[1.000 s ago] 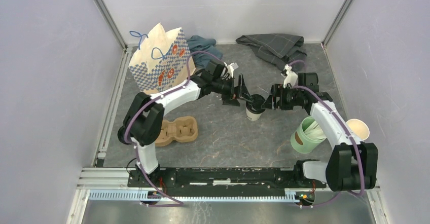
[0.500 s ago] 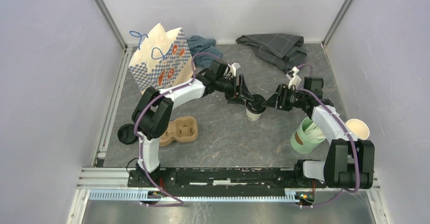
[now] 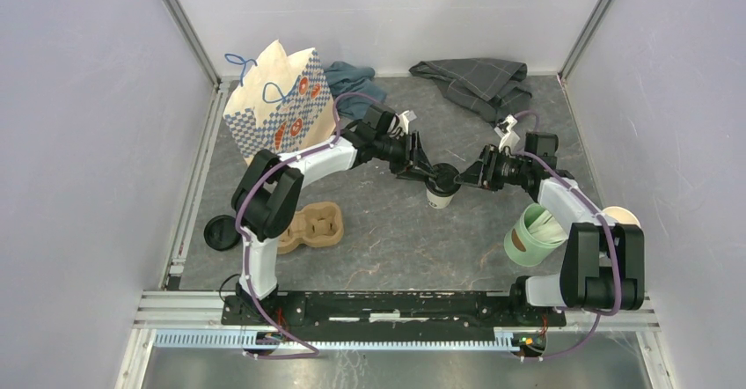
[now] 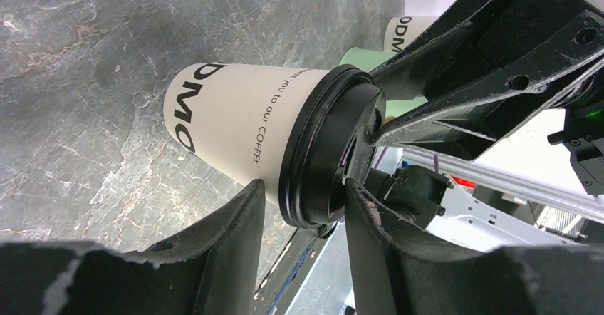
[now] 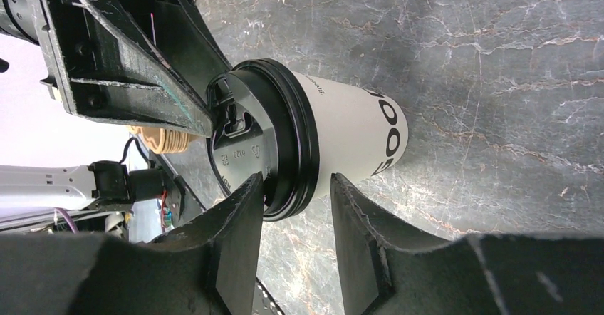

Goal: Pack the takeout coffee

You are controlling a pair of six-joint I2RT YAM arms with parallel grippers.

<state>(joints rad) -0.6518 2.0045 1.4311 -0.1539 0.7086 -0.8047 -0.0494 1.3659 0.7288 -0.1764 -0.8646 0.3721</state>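
The small white paper cup with a round black plastic lid (image 3: 438, 199) is stood upright on the grey surface (image 3: 378, 231), lid uppermost, its rim bracketed, unclamped, by the half-open left fingers (image 4: 228, 236) and right fingers (image 5: 356, 222).

Grey marbled table (image 3: 396, 248). At the back, a patterned paper bag (image 3: 277, 107), blue cloth (image 3: 352, 77) and grey cloth (image 3: 471, 77). Nearer, a loose black lid (image 3: 220, 231), cardboard cup carrier (image 3: 312, 226), takeout coffee (image 3: 438, 199) mid-table, green cup (image 3: 526, 239) and white cup (image 3: 621, 216) at right.
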